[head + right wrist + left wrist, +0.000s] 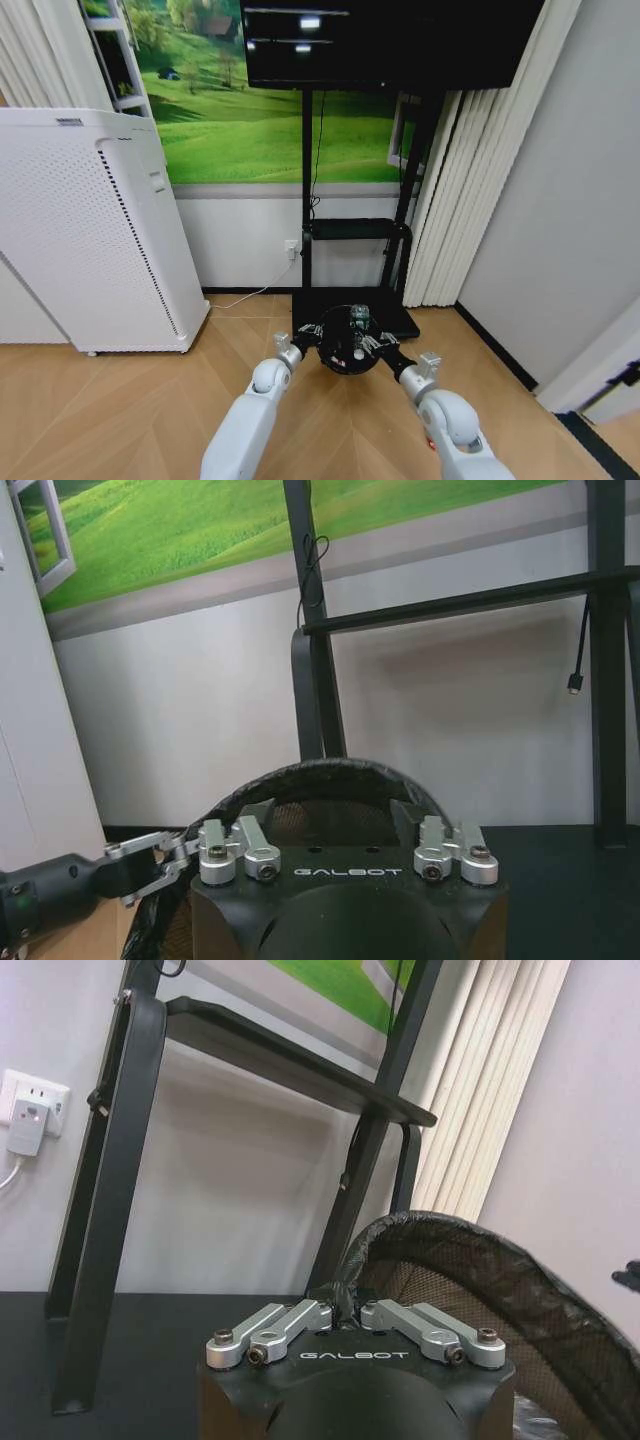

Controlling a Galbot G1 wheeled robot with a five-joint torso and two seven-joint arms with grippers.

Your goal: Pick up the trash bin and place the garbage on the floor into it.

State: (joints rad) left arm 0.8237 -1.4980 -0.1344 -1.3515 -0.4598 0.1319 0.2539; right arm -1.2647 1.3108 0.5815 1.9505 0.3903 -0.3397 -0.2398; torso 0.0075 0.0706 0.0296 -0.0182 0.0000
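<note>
Indoors, on wood floor (120, 400), the left (312, 335) gripper clamps the bin (345, 352) rim and the right one opens at it; the left wrist view adds a wall socket (27, 1110).

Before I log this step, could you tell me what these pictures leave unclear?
1. Head view: what lies inside the bin is too small to identify.
2. Left wrist view: the left gripper, shut on the rim, hides the bin's lower wall behind its body.
3. Right wrist view: the right gripper, at the rim, hides the bin's bottom behind its body.
</note>
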